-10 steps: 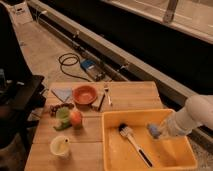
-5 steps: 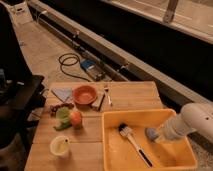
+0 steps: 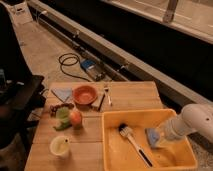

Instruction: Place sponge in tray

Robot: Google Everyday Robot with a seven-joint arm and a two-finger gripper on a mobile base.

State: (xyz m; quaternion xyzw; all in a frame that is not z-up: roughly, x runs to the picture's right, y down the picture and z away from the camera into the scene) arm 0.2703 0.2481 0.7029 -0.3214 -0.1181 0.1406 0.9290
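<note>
The tray (image 3: 111,145) is bright yellow, the sponge (image 3: 152,137) in it blue, and the brush (image 3: 133,144) beside that has a pale head and a white handle with a black stripe; the white arm (image 3: 196,123) ends in a pale grey gripper (image 3: 159,136) at the sponge. On the light wood table (image 3: 130,97), the bowl (image 3: 84,94) is orange, the cloth (image 3: 62,94) pale blue, the cup (image 3: 60,146) pale yellow, and an orange-red fruit (image 3: 75,118) sits beside a green thing (image 3: 62,114). A black cable (image 3: 69,63) coils on the tan floor (image 3: 45,47).
</note>
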